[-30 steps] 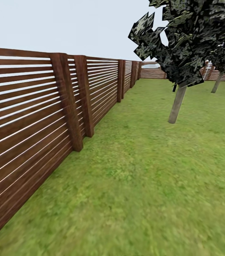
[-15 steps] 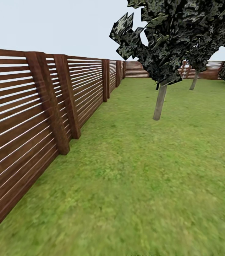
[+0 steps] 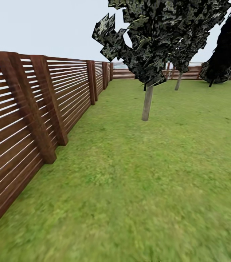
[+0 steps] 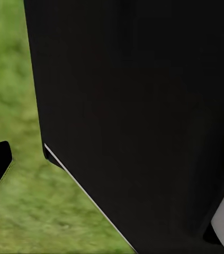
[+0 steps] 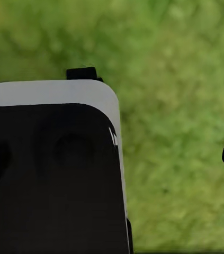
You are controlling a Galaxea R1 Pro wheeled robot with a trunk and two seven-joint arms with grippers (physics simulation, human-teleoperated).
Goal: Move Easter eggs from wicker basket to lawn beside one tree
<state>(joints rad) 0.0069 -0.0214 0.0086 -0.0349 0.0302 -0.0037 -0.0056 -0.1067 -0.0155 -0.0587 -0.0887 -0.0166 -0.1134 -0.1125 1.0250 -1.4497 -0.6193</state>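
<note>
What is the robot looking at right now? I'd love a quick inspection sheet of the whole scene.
Surface: green mottled lawn, flat and wide.
Job's things: nearest tree, with a pale bare trunk and dark leaves above, stands ahead on the grass; eggs and basket, nothing seen.
Clutter: nothing seen.
Tools: dark robot body parts over grass in both wrist views; open or shut cannot be told.
Cables: nothing seen.
Surroundings: brown slatted fence along the left and across the far end; second tree farther back; dark narrow tree at the right.
</note>
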